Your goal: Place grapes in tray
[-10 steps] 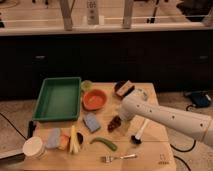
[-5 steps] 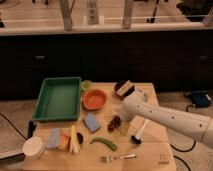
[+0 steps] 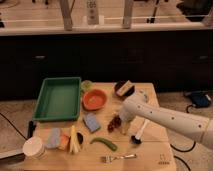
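Note:
The grapes (image 3: 115, 122), a small dark reddish-purple bunch, lie on the wooden table right of the blue sponge (image 3: 91, 122). The green tray (image 3: 58, 98) stands at the table's back left, with nothing visible inside. My gripper (image 3: 123, 124) hangs from the white arm that reaches in from the right. It is right beside the grapes, on their right side, down at table level. Whether it touches the grapes cannot be told.
An orange bowl (image 3: 94, 99) stands between tray and grapes. A green pepper (image 3: 104, 143) and a fork (image 3: 119, 158) lie near the front. A dark bowl (image 3: 123, 89) is at the back, a black-headed tool (image 3: 138, 133) right of my gripper, a white cup (image 3: 34, 147) front left.
The arm's end has shifted slightly down. The objects on the table have not moved.

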